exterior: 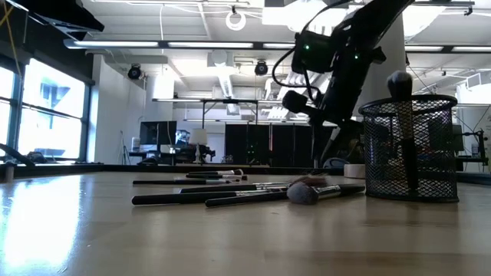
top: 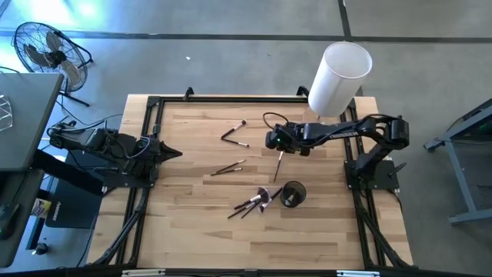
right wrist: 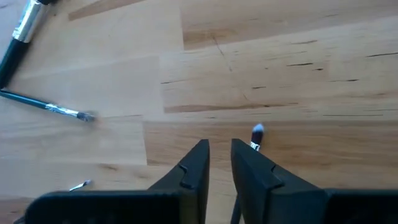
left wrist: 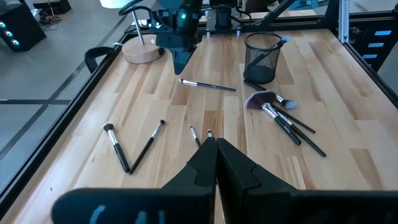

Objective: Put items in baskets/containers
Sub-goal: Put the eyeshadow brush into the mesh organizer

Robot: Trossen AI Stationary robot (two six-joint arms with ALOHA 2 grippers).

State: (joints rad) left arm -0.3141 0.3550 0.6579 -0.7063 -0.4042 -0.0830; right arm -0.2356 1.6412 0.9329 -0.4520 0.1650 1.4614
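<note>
R gripper [top: 274,141] is held above a lone brush [top: 278,165], fingers nearly together and empty, prob. lined up for a pick. The cup [top: 293,194] sits nearby w/ a brush inside; others lie loose. L gripper [top: 175,153] is parked at the table edge, pressed together.

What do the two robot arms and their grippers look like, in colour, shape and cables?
Both arms are black with slim jointed links. The right gripper has two flat, dark, wedge-shaped fingers. The left gripper has similar black fingers tapering to a point. Black cables loop along the right arm, which shows a small green light near its wrist. The left arm also carries black cables.
</note>
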